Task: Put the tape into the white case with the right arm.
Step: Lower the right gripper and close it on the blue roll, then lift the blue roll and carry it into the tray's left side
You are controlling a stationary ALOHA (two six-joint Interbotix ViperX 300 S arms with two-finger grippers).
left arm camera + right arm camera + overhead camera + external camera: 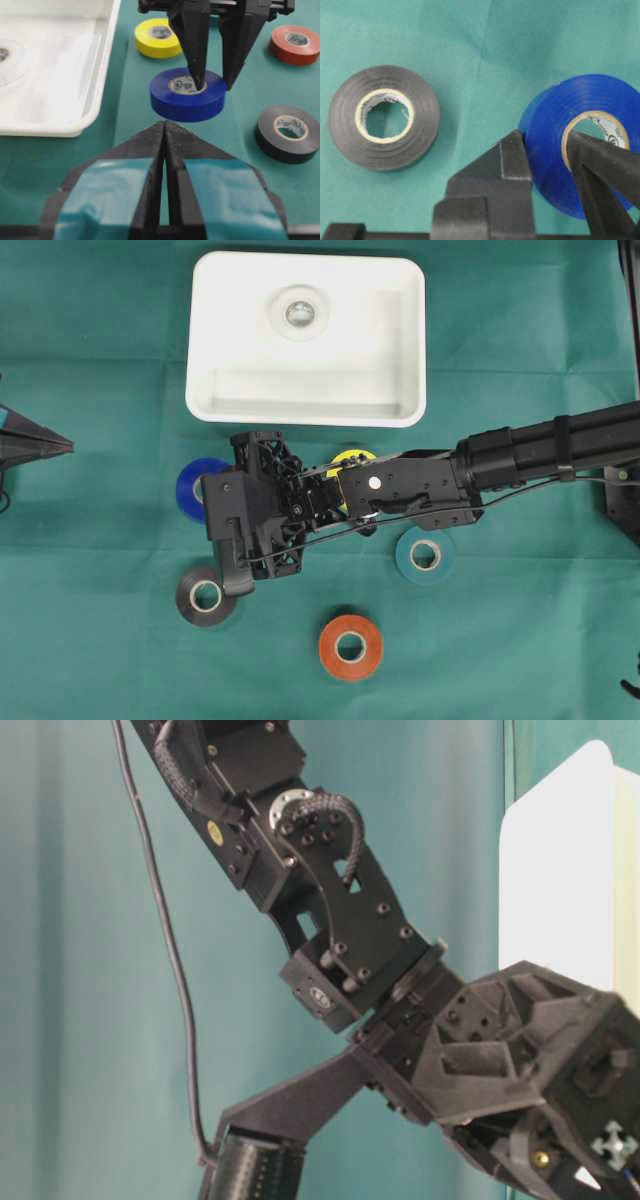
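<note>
The white case (340,375) lies at the back of the green cloth and holds a white tape roll (298,312); its rim also shows in the left wrist view (95,115). My right gripper (205,490), all black, is shut on a blue tape roll (190,485). One finger is inside the core and the other outside the wall (214,85) (543,140). The blue roll (170,102) (550,150) is in front of the case's near left corner and seems just off the cloth. My left gripper (40,445) (164,131) is shut and empty at the far left.
Loose rolls lie on the cloth: yellow (352,456) (157,37), teal (425,555), black (205,597) (384,117) (287,130), orange (350,647) (295,44). The right arm (330,920) fills the table-level view.
</note>
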